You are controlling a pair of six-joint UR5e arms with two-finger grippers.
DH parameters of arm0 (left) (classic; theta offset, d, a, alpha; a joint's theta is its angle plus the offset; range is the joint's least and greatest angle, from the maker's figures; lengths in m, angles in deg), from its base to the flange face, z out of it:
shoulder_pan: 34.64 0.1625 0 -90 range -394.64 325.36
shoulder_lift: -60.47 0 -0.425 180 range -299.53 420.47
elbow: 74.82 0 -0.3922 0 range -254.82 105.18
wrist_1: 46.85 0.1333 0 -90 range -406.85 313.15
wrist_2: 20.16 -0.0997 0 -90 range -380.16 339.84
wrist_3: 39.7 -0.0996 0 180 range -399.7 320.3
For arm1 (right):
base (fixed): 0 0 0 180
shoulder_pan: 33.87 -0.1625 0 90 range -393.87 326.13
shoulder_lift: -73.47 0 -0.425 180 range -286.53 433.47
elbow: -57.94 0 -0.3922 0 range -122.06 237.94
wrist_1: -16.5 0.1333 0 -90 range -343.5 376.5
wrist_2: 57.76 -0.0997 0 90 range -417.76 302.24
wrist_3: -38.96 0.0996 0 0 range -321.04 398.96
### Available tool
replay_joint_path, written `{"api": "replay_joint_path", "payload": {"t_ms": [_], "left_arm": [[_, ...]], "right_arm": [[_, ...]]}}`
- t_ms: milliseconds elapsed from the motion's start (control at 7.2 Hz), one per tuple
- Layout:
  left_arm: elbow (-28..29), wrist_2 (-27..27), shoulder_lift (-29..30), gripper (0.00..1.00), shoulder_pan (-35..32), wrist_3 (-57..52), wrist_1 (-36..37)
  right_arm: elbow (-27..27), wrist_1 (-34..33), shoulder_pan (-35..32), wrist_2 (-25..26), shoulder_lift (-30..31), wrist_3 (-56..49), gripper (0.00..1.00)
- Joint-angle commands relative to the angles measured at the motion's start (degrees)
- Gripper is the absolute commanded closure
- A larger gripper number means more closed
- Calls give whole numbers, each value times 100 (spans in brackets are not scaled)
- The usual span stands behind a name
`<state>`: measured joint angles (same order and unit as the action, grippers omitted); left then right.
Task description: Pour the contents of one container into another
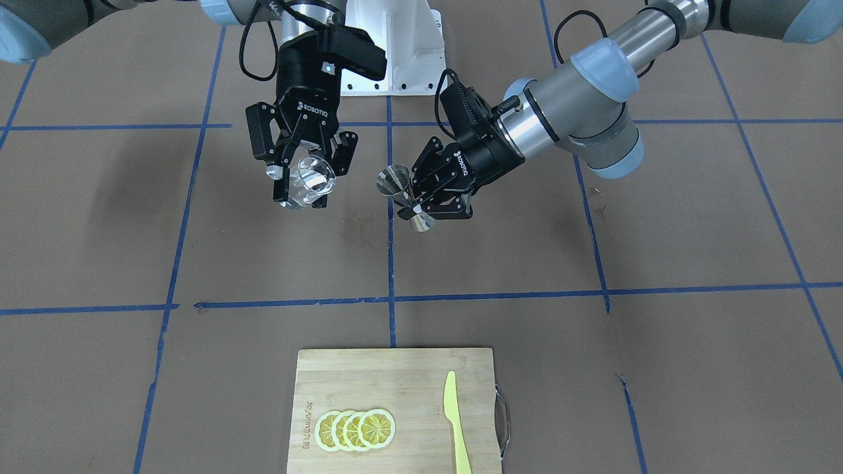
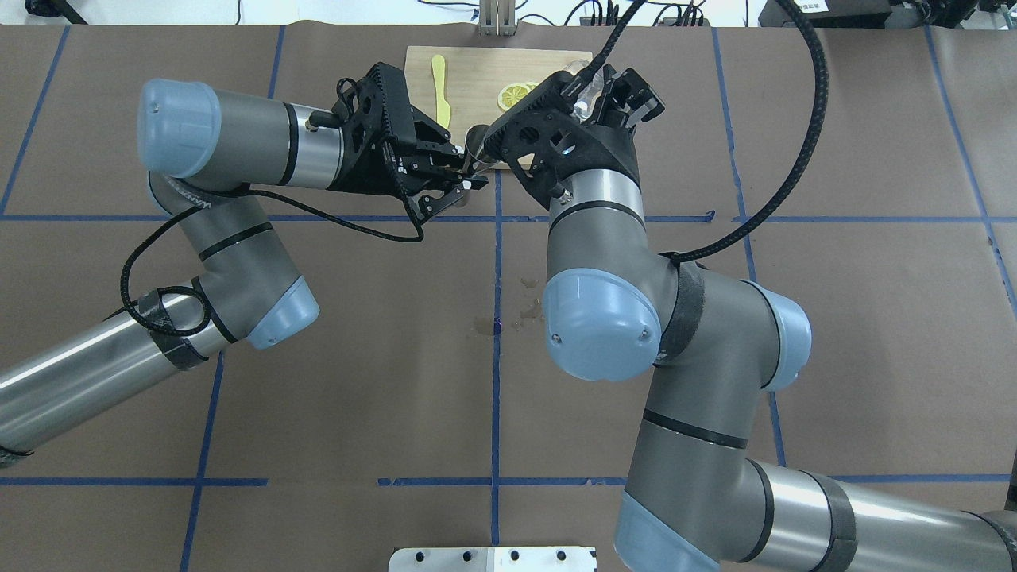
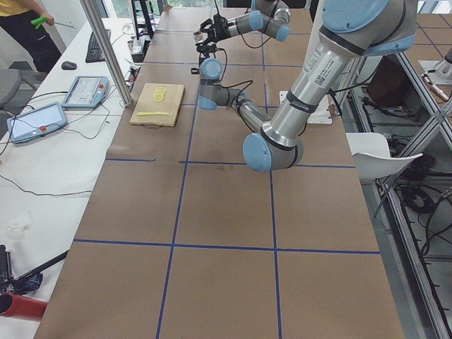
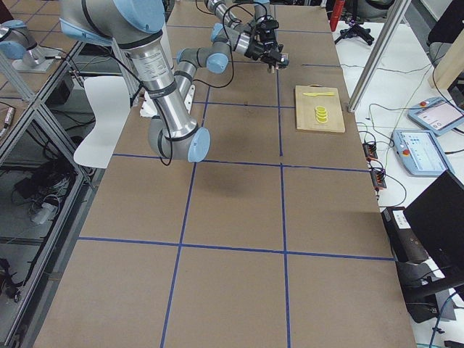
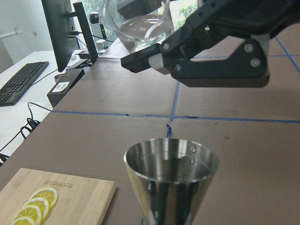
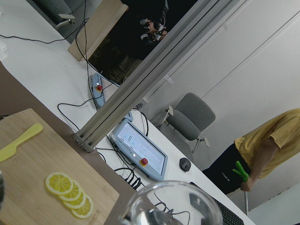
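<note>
Brown paper marked with blue tape lines covers the table under me. Closest to my base, both containers hang in the air above it, side by side and apart.

My left gripper pinches the small shiny steel jigger, two cones joined at a narrow waist. The fingers are closed on that waist. Its upper cone stands mouth-up, and a few droplets cling to the inner wall.

My right gripper clamps the small clear rounded glass cup, with one finger on each side of its wall. In the left wrist view the cup sits higher than the jigger's rim and beyond it, not touching. I think I see a little clear liquid through the glass, but the reflections make that uncertain.

Farther out lies a pale wooden cutting board with a metal handle. It bears overlapping yellow lemon slices and a yellow plastic knife, set apart from each other.
</note>
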<state>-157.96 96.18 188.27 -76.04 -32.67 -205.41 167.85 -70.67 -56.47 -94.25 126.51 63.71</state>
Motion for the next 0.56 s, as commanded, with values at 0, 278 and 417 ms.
{"api": "replay_joint_path", "payload": {"t_ms": [0, 278, 417], "left_arm": [[-1, 2, -1, 100, 1, 0, 0], [-9, 2, -1, 100, 10, 0, 0], [-27, 2, -1, 100, 36, 0, 0]], "right_arm": [[83, -2, 316, 351, -4, -251, 100], [48, -28, 414, 449, -74, -575, 100], [30, -37, 414, 449, -83, -646, 100]]}}
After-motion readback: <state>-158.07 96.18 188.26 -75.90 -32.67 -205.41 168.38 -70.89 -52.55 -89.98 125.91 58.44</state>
